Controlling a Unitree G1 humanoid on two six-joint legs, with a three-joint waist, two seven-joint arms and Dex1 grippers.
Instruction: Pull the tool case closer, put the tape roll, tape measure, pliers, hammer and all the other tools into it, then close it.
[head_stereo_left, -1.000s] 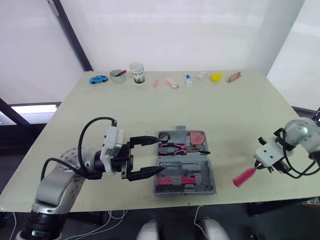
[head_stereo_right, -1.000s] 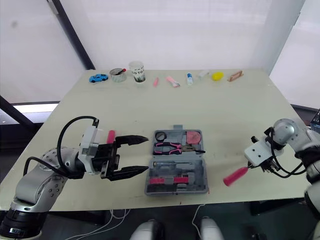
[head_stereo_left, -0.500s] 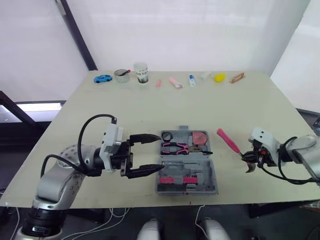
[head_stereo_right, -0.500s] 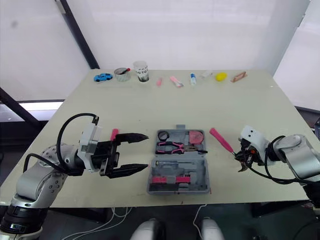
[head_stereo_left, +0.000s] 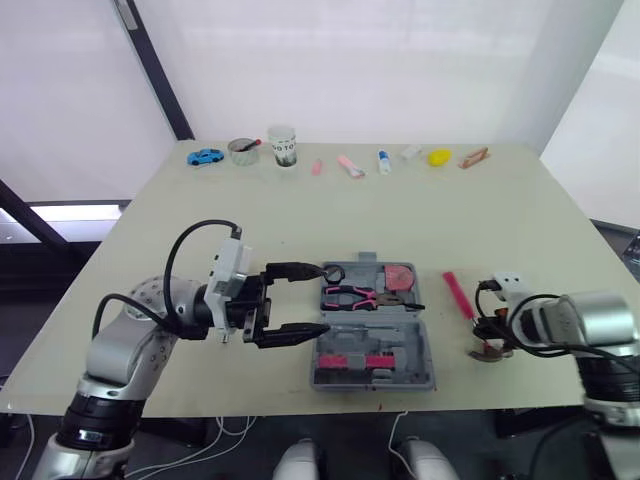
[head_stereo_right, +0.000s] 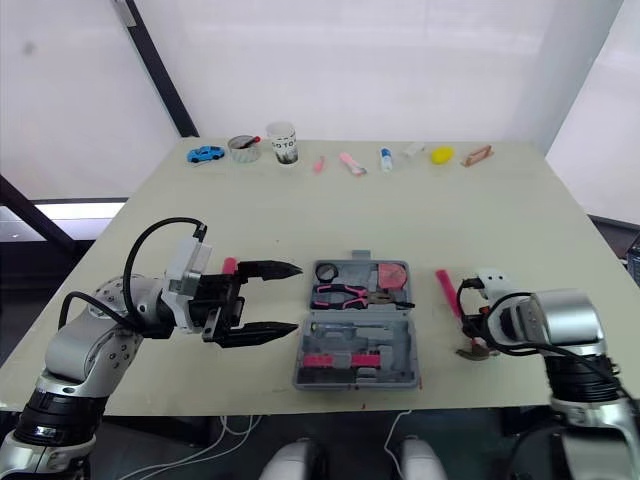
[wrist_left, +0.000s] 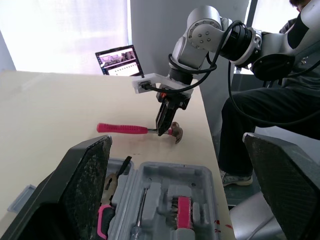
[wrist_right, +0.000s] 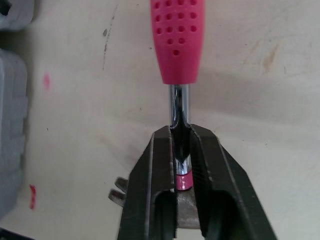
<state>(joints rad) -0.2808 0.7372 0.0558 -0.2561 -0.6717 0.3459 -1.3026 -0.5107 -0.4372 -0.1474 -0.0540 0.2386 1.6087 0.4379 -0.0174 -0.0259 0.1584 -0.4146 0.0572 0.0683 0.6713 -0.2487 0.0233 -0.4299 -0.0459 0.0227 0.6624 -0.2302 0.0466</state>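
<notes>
The grey tool case (head_stereo_left: 372, 352) lies open near the table's front edge. In it are pink pliers (head_stereo_left: 350, 295), a black tape roll (head_stereo_left: 333, 272) and a round pink tape measure (head_stereo_left: 397, 275). My left gripper (head_stereo_left: 320, 298) is open, its fingertips close to the case's left side. To the right of the case, my right gripper (head_stereo_left: 489, 338) is shut on the metal shaft of the hammer (wrist_right: 178, 105), just above the head. The hammer's head rests on the table and its pink handle (head_stereo_left: 458, 295) points away from me.
A blue toy car (head_stereo_left: 204, 157), a small bowl (head_stereo_left: 236, 151), a cup (head_stereo_left: 282, 145) and several small items line the table's far edge. A pink tool (head_stereo_right: 228, 265) lies behind my left gripper. A seated person (wrist_left: 280, 100) and a laptop (wrist_left: 119, 60) appear in the left wrist view.
My right gripper has carried the hammer from the front right edge in toward the case and set its head on the table. The left gripper has barely moved.
</notes>
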